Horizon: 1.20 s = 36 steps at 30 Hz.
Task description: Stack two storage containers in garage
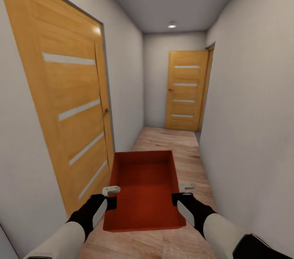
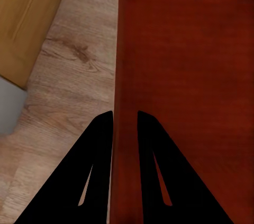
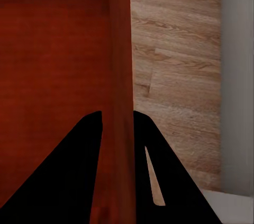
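With both jaws clamped on opposite walls of the storage container [image 1: 143,187], keep it level and centred toward the far door [image 1: 185,89]

Narrow corridor: grey-white walls [image 1: 253,128] close on both sides. Orange-red open-top bin [image 1: 143,187] fills most of the width, thin strips of light wood plank floor [image 1: 171,144] either side. Ahead floor open to swung-open orange wooden end door [image 1: 185,89]; similar side door [image 1: 69,100] on the left, shut.
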### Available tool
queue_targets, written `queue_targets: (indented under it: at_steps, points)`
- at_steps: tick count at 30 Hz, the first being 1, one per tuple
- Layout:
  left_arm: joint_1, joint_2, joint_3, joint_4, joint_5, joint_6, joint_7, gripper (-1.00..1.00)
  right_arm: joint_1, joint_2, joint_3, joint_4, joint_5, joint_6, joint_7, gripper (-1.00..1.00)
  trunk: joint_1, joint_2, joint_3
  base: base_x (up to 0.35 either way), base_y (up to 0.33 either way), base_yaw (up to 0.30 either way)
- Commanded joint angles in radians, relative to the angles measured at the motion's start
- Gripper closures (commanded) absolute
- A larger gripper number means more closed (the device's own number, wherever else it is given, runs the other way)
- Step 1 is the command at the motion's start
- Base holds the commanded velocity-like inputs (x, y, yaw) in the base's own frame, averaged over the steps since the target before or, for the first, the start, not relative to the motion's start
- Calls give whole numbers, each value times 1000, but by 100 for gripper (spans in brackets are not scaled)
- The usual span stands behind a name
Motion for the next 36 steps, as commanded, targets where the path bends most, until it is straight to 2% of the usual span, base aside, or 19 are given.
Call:
queue_targets:
  at_steps: [1,14,36]
  points:
    - [1,30,-6,0,-20,8,22,100,-2,-1,-21,-5,6,4,-7,100,1,-1,0,323,0,0]
    - [1,30,-6,-1,-20,8,22,100,-2,-1,-21,-5,6,5,-7,100,1,-1,0,323,0,-17]
    - [1,31,-6,-1,-20,10,21,100,-2,0,-21,-5,6,5,-7,100,1,-1,0,323,0,-215]
